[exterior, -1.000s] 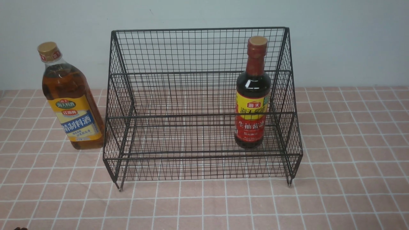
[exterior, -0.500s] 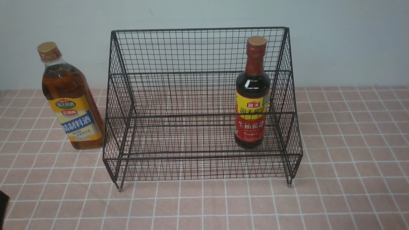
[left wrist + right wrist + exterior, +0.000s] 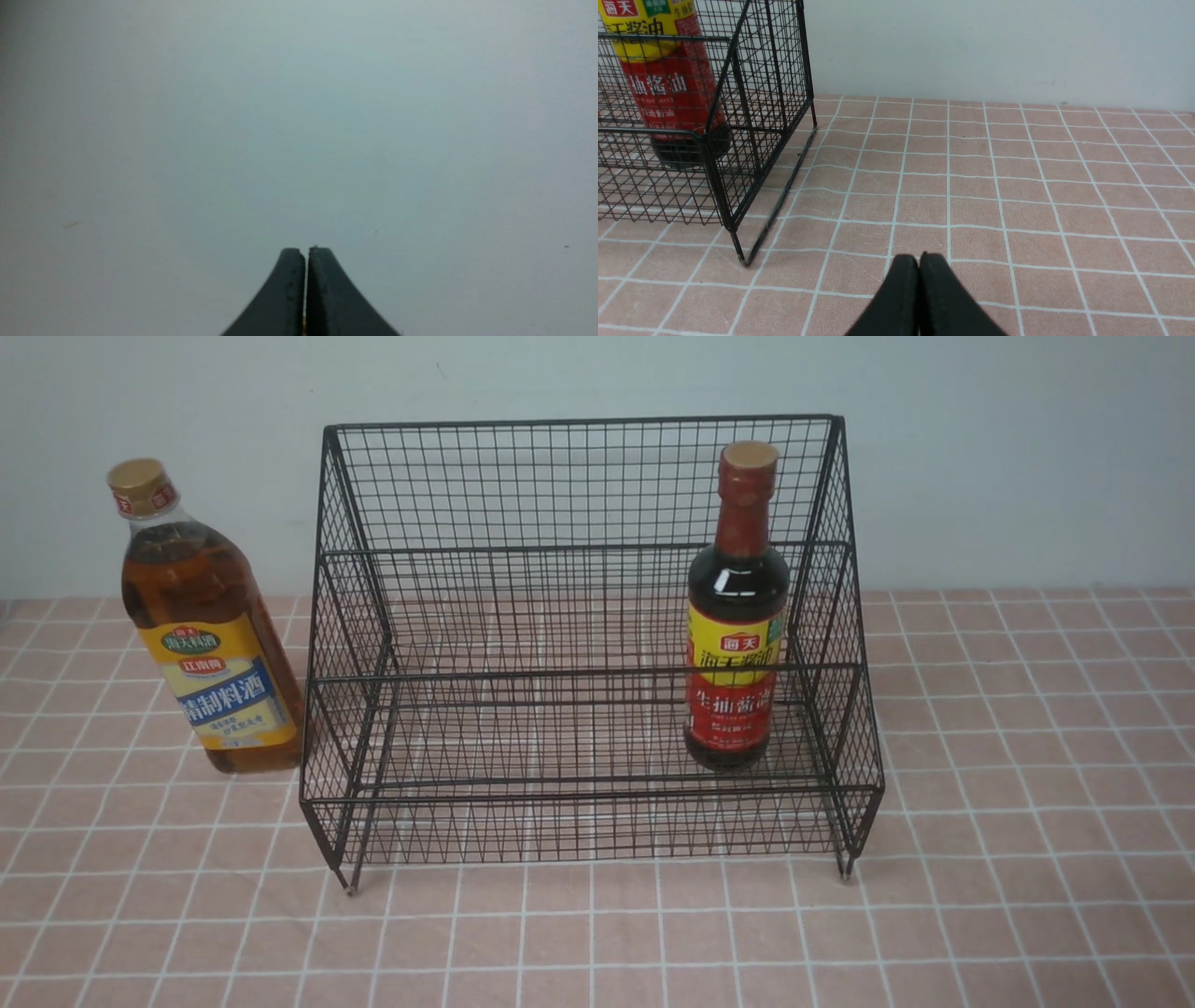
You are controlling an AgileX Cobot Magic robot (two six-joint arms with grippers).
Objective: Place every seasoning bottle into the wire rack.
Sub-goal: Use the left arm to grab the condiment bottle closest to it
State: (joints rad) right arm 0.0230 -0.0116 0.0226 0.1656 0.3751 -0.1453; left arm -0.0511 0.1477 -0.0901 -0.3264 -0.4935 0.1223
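The black wire rack (image 3: 579, 485) stands in the middle of the table. A dark soy-sauce bottle (image 3: 738, 616) with a red neck stands upright inside it, on the right end of the lower step; the right wrist view shows its label (image 3: 663, 84) behind the mesh of the rack (image 3: 738, 116). The amber bottle (image 3: 207, 625) with a gold cap stands on the table just left of the rack, outside it. Neither arm shows in the front view. My left gripper (image 3: 306, 252) is shut and empty, facing a blank pale wall. My right gripper (image 3: 919, 259) is shut and empty, low over the cloth right of the rack.
A pink checked tablecloth (image 3: 1027, 756) covers the table, and a pale wall (image 3: 1008, 448) rises directly behind the rack.
A dark shape at the front view's lower left edge, seen in the earlier frames, has gone out of view. The bottles and the rack have stayed put.
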